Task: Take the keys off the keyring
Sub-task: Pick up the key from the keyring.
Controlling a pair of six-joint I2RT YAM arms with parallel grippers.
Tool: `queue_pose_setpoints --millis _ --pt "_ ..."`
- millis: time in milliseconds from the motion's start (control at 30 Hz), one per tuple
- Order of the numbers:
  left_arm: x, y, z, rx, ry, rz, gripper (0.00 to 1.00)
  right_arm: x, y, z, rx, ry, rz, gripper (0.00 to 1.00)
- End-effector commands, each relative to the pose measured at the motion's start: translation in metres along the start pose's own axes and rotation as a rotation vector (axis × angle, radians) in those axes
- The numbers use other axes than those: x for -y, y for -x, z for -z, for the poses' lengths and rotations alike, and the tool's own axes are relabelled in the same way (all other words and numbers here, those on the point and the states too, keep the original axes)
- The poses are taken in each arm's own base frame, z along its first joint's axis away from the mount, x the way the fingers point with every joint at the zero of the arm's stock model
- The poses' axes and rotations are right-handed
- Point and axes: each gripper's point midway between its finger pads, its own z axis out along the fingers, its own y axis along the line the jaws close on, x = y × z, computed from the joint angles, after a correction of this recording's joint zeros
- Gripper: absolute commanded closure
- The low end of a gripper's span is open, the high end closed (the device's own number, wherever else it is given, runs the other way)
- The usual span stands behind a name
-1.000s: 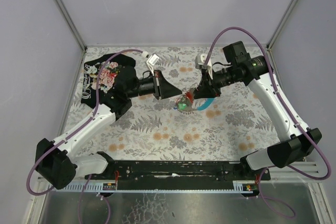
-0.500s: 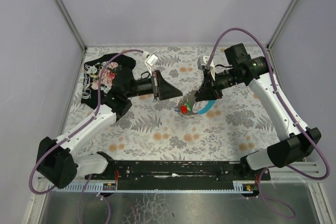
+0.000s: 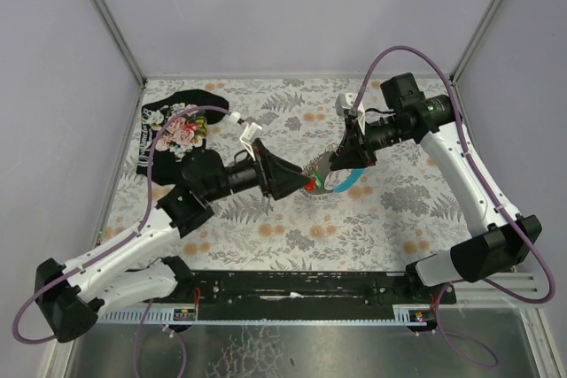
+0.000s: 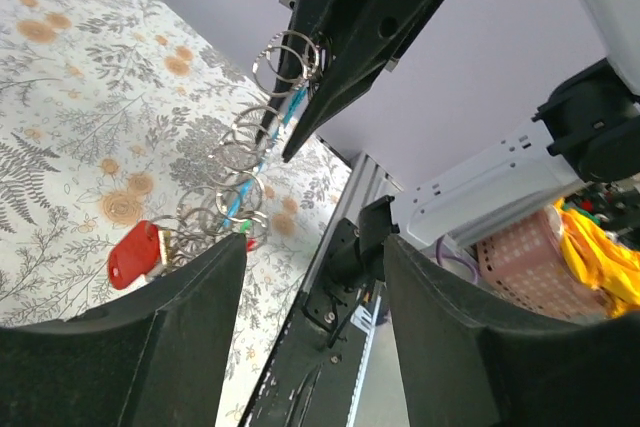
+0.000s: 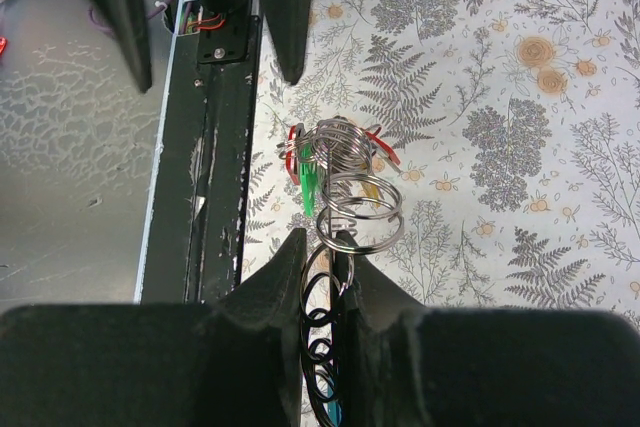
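The top camera sits high behind the arm bases and looks steeply down from far off, taking in the whole floral surface (image 3: pixel 266 227) and both arms. The left wrist camera sits just behind the left hand (image 4: pixel 312 242), tilted up past its fingers toward the right hand (image 4: pixel 300 122) and the wall. The right wrist camera looks down past its own fingers, close in. All three views catch the keyring (image 5: pixel 350 197) and keys (image 5: pixel 305 177).
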Motion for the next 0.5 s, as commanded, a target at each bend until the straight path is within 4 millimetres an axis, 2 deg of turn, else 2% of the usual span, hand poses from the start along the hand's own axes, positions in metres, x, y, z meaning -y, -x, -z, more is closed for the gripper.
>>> queue_pose_setpoints --millis 0,67,167,267,467 --pt "-0.027 0.006 0.003 0.149 0.278 -0.082 0.43 -0.005 0.013 0.001 0.058 0.022 0.018 1.00" --pt "-0.031 0.001 0.002 0.170 0.344 -0.085 0.43 -0.003 0.013 0.001 0.058 0.020 0.014 1.00" --pt "-0.041 -0.002 -0.003 0.177 0.436 -0.066 0.51 -0.002 0.012 0.000 0.056 0.016 0.007 1.00" --pt "-0.047 -0.008 -0.012 0.140 0.485 -0.061 0.55 -0.001 0.011 0.000 0.053 0.010 0.005 1.00" --pt "-0.045 -0.015 -0.016 0.110 0.486 -0.064 0.57 0.000 0.010 0.001 0.049 0.001 0.006 1.00"
